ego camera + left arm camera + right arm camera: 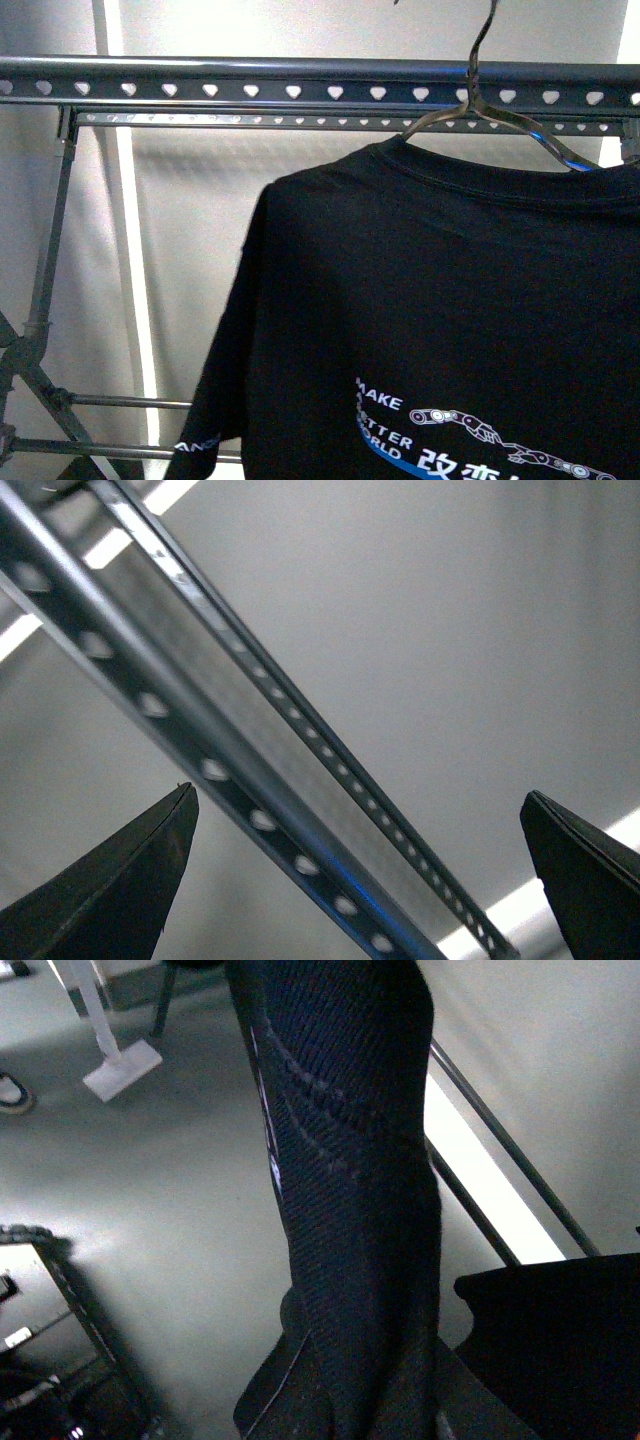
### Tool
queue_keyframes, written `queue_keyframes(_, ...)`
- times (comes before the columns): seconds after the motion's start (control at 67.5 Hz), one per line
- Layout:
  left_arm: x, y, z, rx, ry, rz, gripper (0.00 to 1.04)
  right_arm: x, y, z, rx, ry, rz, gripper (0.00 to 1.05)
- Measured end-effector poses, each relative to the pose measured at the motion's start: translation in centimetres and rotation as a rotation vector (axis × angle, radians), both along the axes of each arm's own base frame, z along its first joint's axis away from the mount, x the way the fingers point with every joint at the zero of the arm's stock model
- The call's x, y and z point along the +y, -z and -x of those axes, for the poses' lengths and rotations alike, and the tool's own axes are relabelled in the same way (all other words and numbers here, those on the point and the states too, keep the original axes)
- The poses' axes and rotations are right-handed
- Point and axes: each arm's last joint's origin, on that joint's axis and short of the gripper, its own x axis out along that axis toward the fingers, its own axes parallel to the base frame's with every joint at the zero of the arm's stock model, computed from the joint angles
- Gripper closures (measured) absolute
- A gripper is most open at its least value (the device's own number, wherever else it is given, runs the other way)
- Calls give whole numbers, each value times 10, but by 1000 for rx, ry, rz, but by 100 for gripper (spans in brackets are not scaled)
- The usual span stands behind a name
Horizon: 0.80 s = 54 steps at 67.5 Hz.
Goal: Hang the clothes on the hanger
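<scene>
The black T-shirt [440, 300] with white print hangs on a thin wire coat hanger [478, 100] in the front view, its hook reaching up past the dark-grey rail [250, 75] with heart-shaped holes. The hook does not rest on the rail. My right gripper [350, 1410] is shut on a bunched fold of the black shirt [350, 1160]. My left gripper [355, 880] is open and empty, its two dark fingertips [120, 880] on either side of the rail [200, 750], which runs diagonally between them, farther from the camera. Neither gripper shows in the front view.
Grey tube legs [50, 260] and cross braces hold up the rail at the left. A second perforated rail [300, 121] runs just behind and below the first. A pale curtain or wall stands behind. The right wrist view shows grey floor and a white object [122, 1068].
</scene>
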Motion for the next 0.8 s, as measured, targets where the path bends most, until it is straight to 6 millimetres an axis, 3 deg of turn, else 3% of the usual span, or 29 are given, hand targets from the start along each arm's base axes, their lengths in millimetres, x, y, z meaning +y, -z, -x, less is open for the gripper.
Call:
queue_keyframes(0.074,-8,12,-2,39,25,-6,7,1,-2,8,-6,53,-81,96)
queue_keyframes(0.163,-22,26,7,211,72,-212,19,5,-8,20,1,99,-189,96)
queue_keyframes(0.311,-31,71,49,285,33,-652,43,13,-23,45,102,235,-401,100)
queue_keyframes(0.459,-28,122,89,309,-4,-809,72,22,-34,63,218,372,-566,100)
queue_keyframes(0.548,-27,156,111,346,-1,-839,92,28,-38,59,258,434,-635,100)
queue_keyframes(0.622,-27,170,124,351,1,-844,103,28,-42,50,264,482,-688,100)
queue_keyframes(0.799,-27,193,152,344,-2,-856,101,18,-61,15,254,597,-842,100)
